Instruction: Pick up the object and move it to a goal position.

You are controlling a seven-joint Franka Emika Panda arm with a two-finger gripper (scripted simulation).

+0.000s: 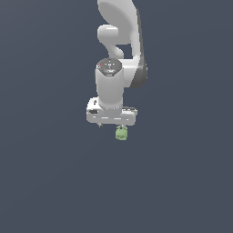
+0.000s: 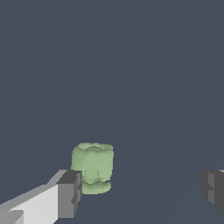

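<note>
While arm hangs vertical over plain dark grey surface (image 1: 45, 182), object (image 1: 121, 133) sits just below white gripper (image 1: 112, 125), toward exterior view's right end of gripper body. Pale green, lumpy, barrel-shaped, upright. Wrist view: object (image 2: 92, 167) just beside one dark fingertip (image 2: 70, 193), contact not resolvable; other fingertip (image 2: 213, 189) well apart from it. Jaws spread wide, nothing clamped between them. Object much narrower than gap. No edges or corners of surface in view, so position on it cannot be given.
</note>
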